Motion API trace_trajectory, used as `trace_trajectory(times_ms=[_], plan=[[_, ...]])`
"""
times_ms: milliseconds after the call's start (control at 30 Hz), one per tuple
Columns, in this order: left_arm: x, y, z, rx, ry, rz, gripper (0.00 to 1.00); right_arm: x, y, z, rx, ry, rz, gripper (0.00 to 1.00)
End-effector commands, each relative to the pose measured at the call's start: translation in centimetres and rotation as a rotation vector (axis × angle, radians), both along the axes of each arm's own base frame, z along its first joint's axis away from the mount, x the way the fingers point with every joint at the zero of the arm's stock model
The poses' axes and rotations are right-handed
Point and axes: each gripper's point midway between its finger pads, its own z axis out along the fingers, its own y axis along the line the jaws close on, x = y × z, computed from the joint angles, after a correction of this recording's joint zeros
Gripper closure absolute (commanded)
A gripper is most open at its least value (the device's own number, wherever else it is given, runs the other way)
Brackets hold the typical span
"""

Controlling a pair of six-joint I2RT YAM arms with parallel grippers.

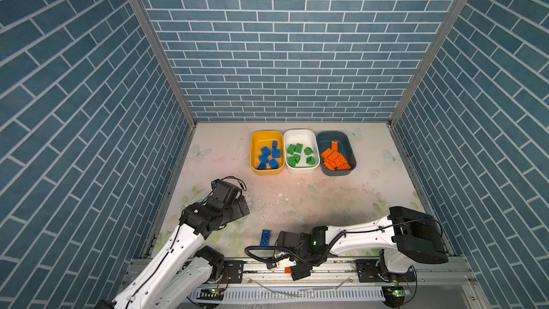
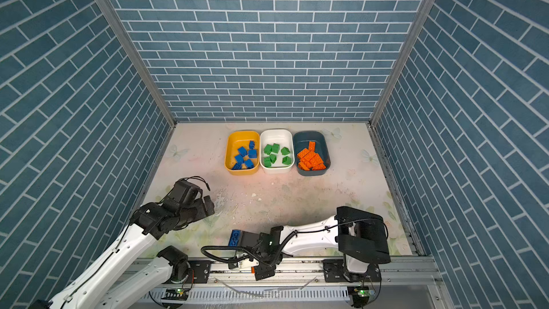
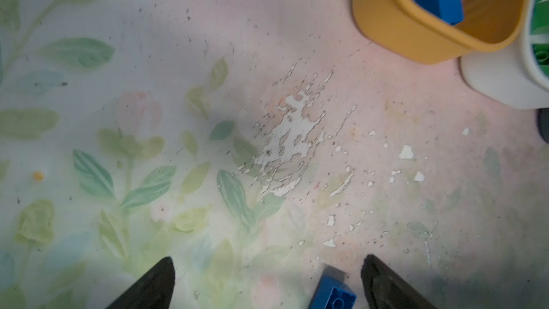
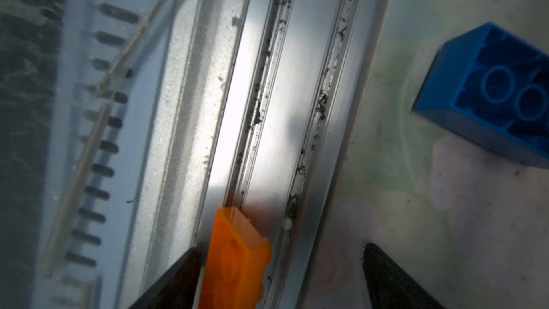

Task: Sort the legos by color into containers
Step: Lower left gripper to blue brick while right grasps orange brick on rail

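On the right gripper (image 4: 280, 247) we see dark tapered fingers (image 4: 389, 280) spread wide on either side of a flat, studded orange plastic brick (image 4: 237, 263) on the grooved aluminium rail (image 4: 267, 114); one finger may touch it, though blur obscures this. The left gripper (image 3: 269, 257) stands parted, empty. A long glossy blue plastic brick (image 1: 265, 237) lies on the floral-printed tabletop (image 1: 326, 200), well apart from the rounded yellow plastic tub (image 1: 267, 137), white tub (image 1: 300, 137) and teal tub (image 1: 329, 136).

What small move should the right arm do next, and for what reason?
Probably close the right gripper on the orange brick. It lies on the rail between the fingers, beside one of them, while the other stands clear of it, so it is not yet gripped. Other orange bricks lie in the dark tub, so it likely goes there.
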Motion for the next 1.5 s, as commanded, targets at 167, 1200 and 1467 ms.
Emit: trace_trajectory(times_ms=[167, 1200, 1467], plan=[[-1.8, -0.1, -1.1, -0.013, 0.084, -0.007, 0.01, -0.3, -0.2, -0.4, -0.028, -0.060, 0.035, 0.39], [-6.8, -10.6, -7.0, 0.000, 0.257, -0.484, 0.03, 5.3, -3.5, -0.3, -0.001, -0.071, -0.200, 0.49], [-7.7, -10.3, -9.1, 0.033, 0.325, -0.493, 0.08, 4.7, -2.4, -1.6, -0.011, -0.031, -0.173, 0.44]])
